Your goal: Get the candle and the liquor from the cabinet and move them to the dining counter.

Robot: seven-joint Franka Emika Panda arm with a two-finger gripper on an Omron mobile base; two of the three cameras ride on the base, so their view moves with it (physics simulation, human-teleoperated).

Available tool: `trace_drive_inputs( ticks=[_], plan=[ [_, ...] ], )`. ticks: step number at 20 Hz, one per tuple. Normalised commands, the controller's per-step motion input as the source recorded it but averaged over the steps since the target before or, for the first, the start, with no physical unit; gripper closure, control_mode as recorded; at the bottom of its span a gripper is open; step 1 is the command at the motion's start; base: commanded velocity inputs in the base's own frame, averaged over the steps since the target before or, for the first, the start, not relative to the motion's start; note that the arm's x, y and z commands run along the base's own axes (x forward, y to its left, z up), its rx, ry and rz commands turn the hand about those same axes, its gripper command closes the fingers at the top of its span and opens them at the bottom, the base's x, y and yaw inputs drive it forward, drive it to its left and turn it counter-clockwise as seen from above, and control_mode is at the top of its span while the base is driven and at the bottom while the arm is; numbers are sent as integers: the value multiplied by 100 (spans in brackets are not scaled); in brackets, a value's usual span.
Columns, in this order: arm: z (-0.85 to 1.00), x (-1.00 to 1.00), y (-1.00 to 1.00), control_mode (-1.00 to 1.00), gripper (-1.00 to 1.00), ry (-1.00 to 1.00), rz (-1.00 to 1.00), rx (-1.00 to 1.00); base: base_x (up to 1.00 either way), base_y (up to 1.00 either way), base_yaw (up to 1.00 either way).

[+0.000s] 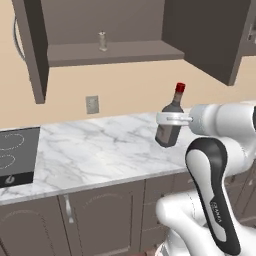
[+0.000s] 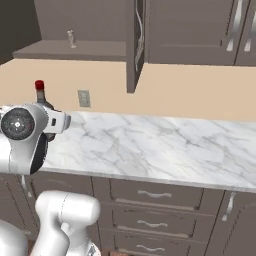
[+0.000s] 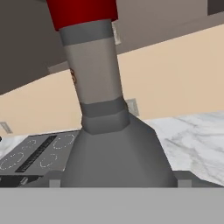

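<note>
A: We have the claw (image 1: 172, 118) clamped around the shoulders of the liquor bottle (image 1: 170, 125), just under the neck. The bottle hangs tilted in the air above the marble bench (image 1: 100, 150), red cap up, clear of the stone.

B: We see it from the right too: the red cap of the bottle (image 2: 39, 85) pokes up behind the arm's white wrist, left of the wall outlet (image 2: 83, 98).

A: And the candle (image 1: 102, 41)?

B: We find it upright on the shelf of the open cabinet (image 1: 115, 51), well above the bottle and off to the left of it. The cabinet doors stand swung open on both sides of the shelf.

A: Left of the bottle, at the bench's end, we see the black cooktop (image 1: 15, 155).

B: From the hand, the bottle's neck (image 3: 94, 74) stands close up, with the cooktop low behind it.
</note>
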Motion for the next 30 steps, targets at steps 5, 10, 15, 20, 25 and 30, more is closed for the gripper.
trace_drive_inputs(
  ticks=[5,10,15,20,25,30],
  plan=[
    [0,0,0,100,100,0,0,0,-8,3,19],
    [0,0,0,100,100,0,0,0,-11,0,64],
    [0,0,0,100,100,0,0,0,-6,-1,99],
    [0,0,0,100,100,0,0,0,-4,0,100],
    [0,0,0,100,100,0,0,0,-4,0,100],
    [0,0,0,100,100,0,0,0,-2,0,100]
  ],
)
